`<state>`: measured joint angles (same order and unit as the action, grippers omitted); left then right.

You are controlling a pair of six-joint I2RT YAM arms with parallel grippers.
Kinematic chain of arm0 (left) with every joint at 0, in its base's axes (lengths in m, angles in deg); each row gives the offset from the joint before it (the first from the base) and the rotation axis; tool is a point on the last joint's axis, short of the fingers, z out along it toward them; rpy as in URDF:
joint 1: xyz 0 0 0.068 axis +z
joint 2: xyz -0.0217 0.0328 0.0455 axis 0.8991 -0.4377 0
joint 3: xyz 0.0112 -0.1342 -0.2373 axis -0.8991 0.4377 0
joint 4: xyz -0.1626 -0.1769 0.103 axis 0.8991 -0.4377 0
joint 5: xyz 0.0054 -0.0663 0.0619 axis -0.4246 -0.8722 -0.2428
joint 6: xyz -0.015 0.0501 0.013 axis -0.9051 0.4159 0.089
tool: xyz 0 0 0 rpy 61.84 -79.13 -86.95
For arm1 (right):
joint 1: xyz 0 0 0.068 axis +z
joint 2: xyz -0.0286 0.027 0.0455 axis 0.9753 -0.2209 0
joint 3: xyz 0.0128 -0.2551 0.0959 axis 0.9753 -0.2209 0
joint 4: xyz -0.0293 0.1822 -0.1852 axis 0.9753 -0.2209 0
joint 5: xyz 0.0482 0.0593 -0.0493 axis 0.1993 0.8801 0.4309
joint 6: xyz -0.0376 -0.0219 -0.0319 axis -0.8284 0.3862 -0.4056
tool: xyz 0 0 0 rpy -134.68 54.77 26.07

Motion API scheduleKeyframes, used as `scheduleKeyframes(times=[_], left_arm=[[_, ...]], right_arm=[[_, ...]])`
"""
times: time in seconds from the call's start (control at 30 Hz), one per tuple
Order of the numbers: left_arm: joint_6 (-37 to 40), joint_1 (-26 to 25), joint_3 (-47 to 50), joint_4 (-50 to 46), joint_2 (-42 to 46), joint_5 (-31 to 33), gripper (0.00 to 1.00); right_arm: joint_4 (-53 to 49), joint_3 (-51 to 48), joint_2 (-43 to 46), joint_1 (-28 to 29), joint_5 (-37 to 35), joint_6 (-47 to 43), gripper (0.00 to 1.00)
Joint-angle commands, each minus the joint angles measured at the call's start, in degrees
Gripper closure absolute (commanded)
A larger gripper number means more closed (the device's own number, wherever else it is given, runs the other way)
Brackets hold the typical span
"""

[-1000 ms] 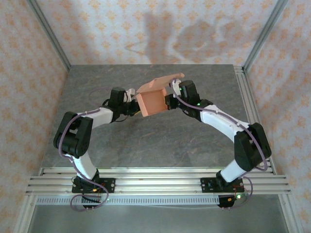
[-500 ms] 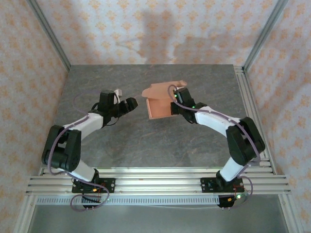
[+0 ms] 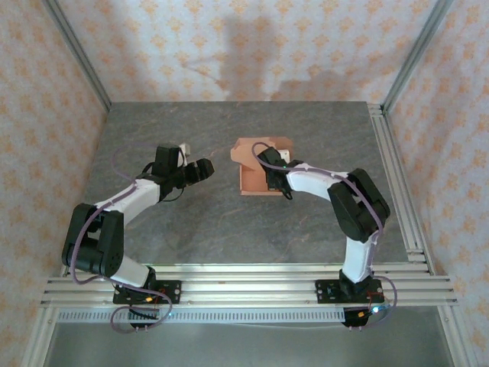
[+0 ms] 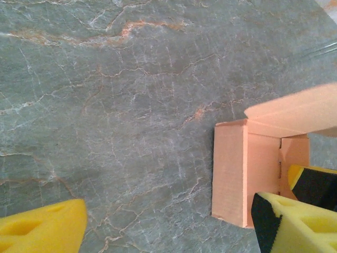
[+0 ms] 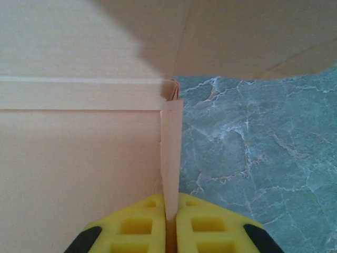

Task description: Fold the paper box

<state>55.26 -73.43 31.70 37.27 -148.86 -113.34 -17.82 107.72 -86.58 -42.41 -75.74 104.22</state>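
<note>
A salmon-orange thin-card box (image 3: 252,174), half formed, sits in the middle of the grey marbled table (image 3: 229,229). Our right gripper (image 5: 170,213) is clamped on one upright wall. Our left gripper (image 4: 168,232) hovers near it, jaws well apart. The card looks light and easily creased, so we would grip wall edges near folds.

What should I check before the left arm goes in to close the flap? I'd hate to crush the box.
1. Hold by the right gripper on the paper box: ok, shut on a side wall's edge.
2. Opening of the left gripper: ok, jaws wide apart.
3. Clearance from left gripper to box: ok, bare table between them.
4. Closure of the top flap: not ok, it stands open.
5. Box bottom flat on table: cannot tell.
</note>
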Motion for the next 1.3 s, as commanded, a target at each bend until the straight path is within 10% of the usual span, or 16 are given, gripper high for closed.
scheduleKeyframes(times=[0.0,0.3,0.53,1.27], left_arm=[[2.1,-0.5,-1.4,-2.0,2.5,1.7,0.17],[4.9,-1.4,-2.2,-2.1,3.1,1.3,0.17],[15.6,-4.8,-8.5,-4.6,2.0,2.1,0.16],[16.6,-4.8,-9.9,-5.7,-0.7,1.9,0.15]], right_arm=[[-4.3,2.2,-0.4,0.1,-2.9,1.4,0.85],[-0.3,-0.8,8.9,-1.4,1.3,-1.9,0.45],[6.7,-4.9,15.3,-7.3,17.6,-9.8,0.39],[-4.7,3.0,0.8,-8.3,14.3,-1.3,0.95]])
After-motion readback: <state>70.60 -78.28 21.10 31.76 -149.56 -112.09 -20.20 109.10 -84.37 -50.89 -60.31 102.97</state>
